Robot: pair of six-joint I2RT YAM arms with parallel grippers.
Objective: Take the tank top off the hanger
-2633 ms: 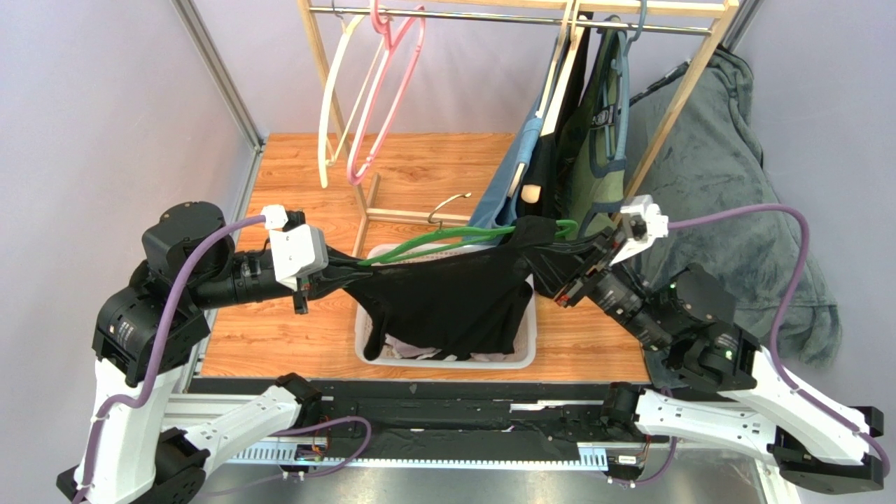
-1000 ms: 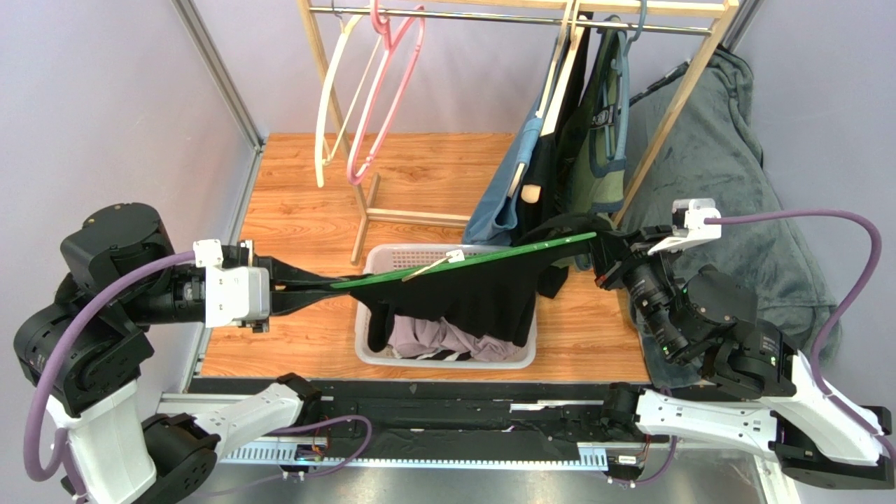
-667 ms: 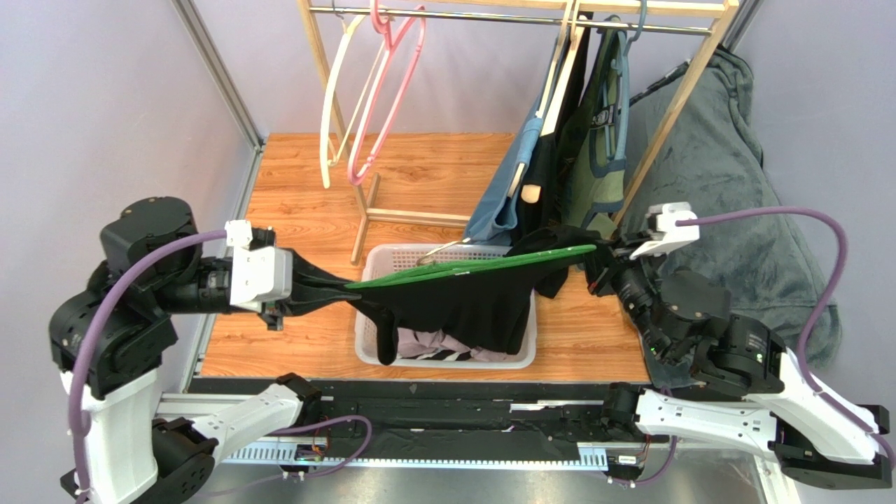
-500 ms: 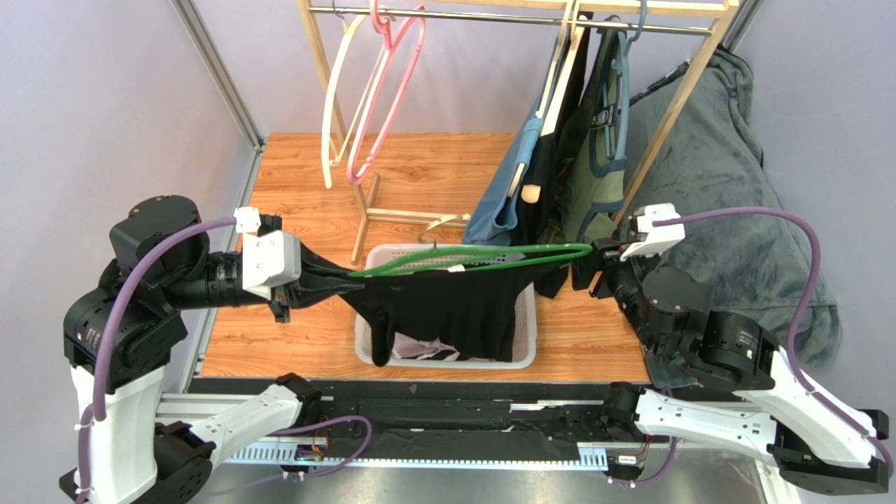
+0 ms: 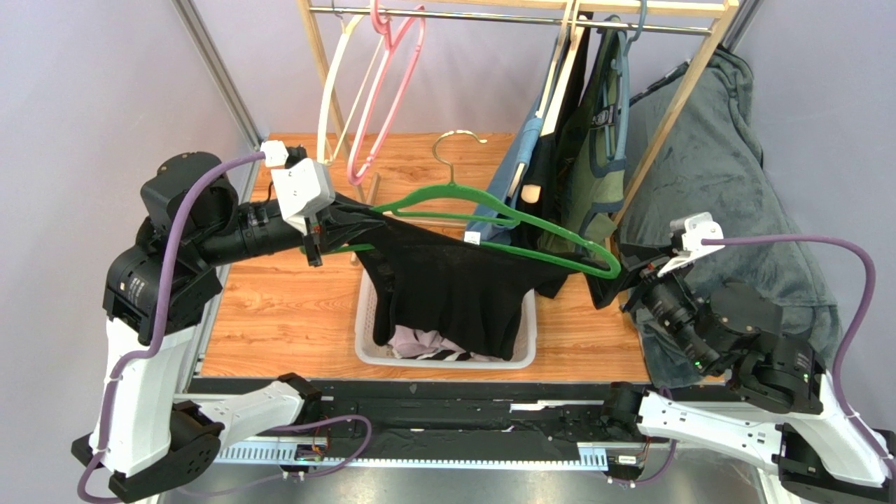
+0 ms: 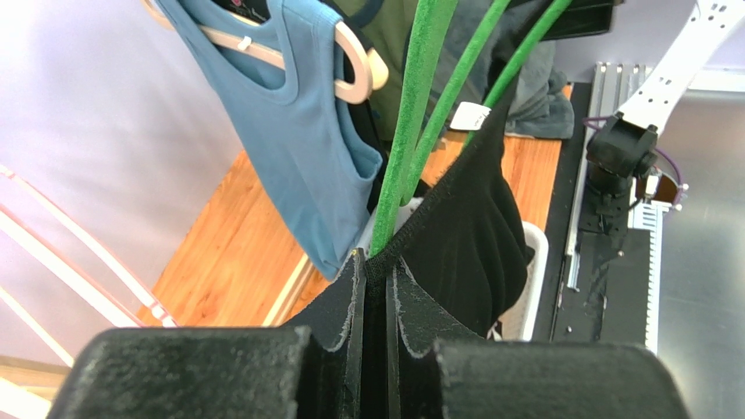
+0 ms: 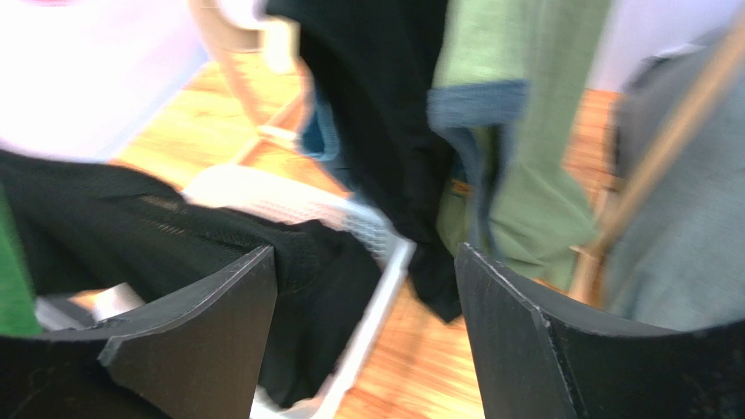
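Note:
A black tank top [image 5: 454, 286] hangs from a green hanger [image 5: 494, 218] with a gold hook [image 5: 457, 138], above a white basket [image 5: 367, 315]. At the hanger's left end my left gripper [image 5: 342, 223] is shut on the top's strap. In the left wrist view the left gripper [image 6: 376, 262] pinches black cloth [image 6: 472, 236], and the green hanger [image 6: 413, 131] rises just beyond the tips. My right gripper [image 5: 629, 281] stands open beside the hanger's right end, holding nothing. The right wrist view is blurred: the right gripper [image 7: 365, 253] is wide open, with the tank top [image 7: 131, 231] to its left.
A wooden rack [image 5: 673, 116] at the back carries pink and cream hangers [image 5: 379, 95] and blue, black and green garments [image 5: 594, 116]. A grey blanket [image 5: 736, 179] lies at the right. The basket holds other clothes [image 5: 421, 341]. A blue tank top [image 6: 297, 131] hangs close by.
My right gripper opened, let go of the black top's cloth at the hanger's right end and drew back to the right. My left arm lifted and moved towards the rack, and the hanger swung upright with its hook up.

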